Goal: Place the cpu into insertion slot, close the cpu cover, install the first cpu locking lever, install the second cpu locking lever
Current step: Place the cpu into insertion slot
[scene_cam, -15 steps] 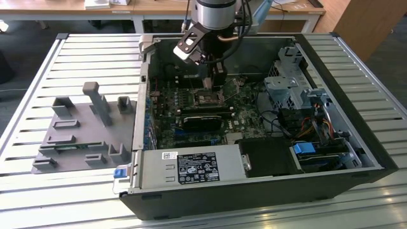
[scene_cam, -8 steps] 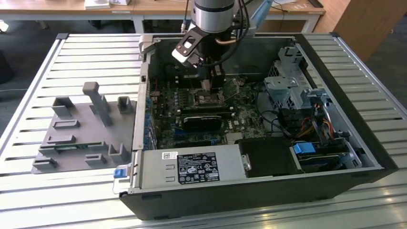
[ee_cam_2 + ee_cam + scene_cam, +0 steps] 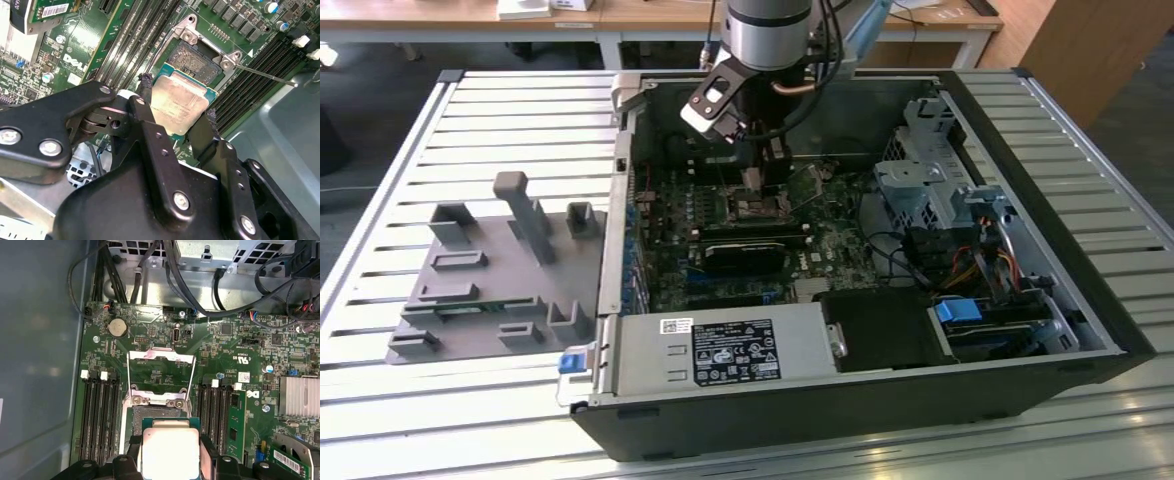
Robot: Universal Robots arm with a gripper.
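While hand [image 3: 177, 99] grips cpu [image 3: 182, 107], poised above insertion slot [image 3: 195, 62]

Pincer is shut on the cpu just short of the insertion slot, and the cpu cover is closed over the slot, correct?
Not quite. The cpu cover is not closed: the first wrist view shows it swung back, and the insertion slot lies bare in the second wrist view. The rest holds: the pincer is shut on the cpu just short of the slot.
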